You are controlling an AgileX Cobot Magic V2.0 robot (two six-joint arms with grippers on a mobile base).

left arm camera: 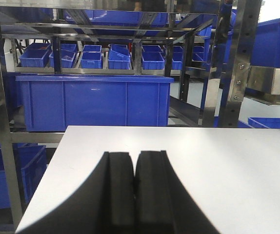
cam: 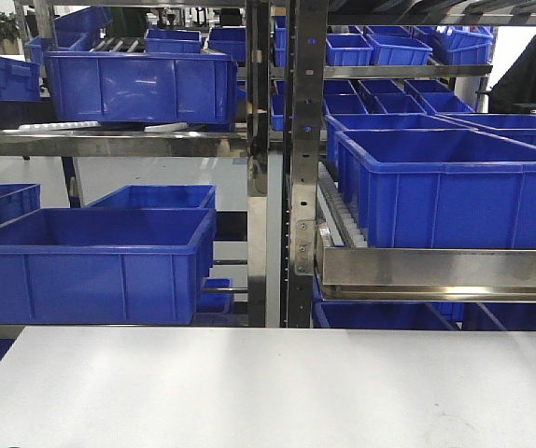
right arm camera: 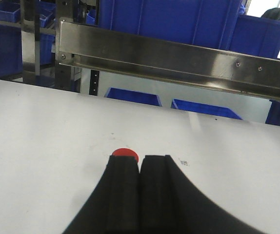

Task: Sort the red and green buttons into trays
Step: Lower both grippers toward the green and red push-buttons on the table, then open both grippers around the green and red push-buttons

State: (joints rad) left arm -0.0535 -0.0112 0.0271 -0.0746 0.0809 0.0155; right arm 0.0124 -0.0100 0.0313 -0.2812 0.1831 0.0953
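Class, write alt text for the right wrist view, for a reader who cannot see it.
The right end effector, black fingers pressed together, hangs over a white table, with a round red cap peeking out just past one fingertip. Behind run a steel shelf rail and blue crates.

Of the red button only the cap's upper arc shows. Its body is hidden behind the right gripper, and whether the fingertips touch it cannot be told. That gripper is cut off by the bottom edge. A small dark mark on the table is too small to read. In the front view, the big blue crate runs off the right edge.
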